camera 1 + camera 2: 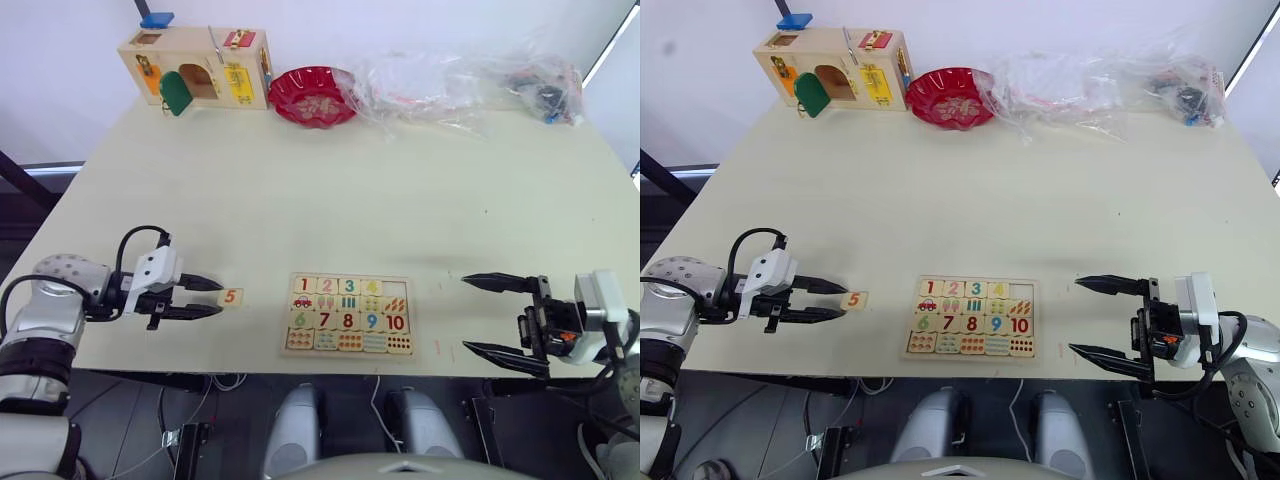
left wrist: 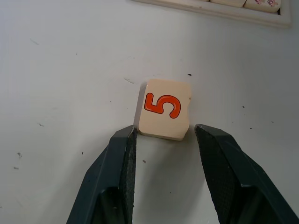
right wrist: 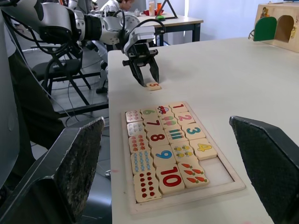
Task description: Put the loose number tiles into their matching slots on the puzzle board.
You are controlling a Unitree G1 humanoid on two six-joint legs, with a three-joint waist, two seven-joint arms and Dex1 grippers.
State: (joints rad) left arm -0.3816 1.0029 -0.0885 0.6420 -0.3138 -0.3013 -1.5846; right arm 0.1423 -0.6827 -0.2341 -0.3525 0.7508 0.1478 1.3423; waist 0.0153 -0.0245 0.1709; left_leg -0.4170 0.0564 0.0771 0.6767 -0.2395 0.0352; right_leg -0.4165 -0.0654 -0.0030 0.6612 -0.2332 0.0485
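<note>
The flat rectangular pale-wood puzzle board (image 1: 349, 316) is lying on the cream worktop (image 1: 400, 190) near its front edge, holding the 1, 2, 3 and 4 tiles in its top row, with the fifth square slot (image 3: 218, 169) sitting bare. The small square pale-wood tile with a red 5 (image 1: 231, 297) is resting on the worktop left of the board, just at the tips of the left claw (image 1: 215, 298), whose fingers are standing narrowly apart, holding nothing. The right claw (image 1: 478, 316) is hovering spread wide, right of the board. A red scalloped bowl (image 1: 313, 96) is sitting at the back.
</note>
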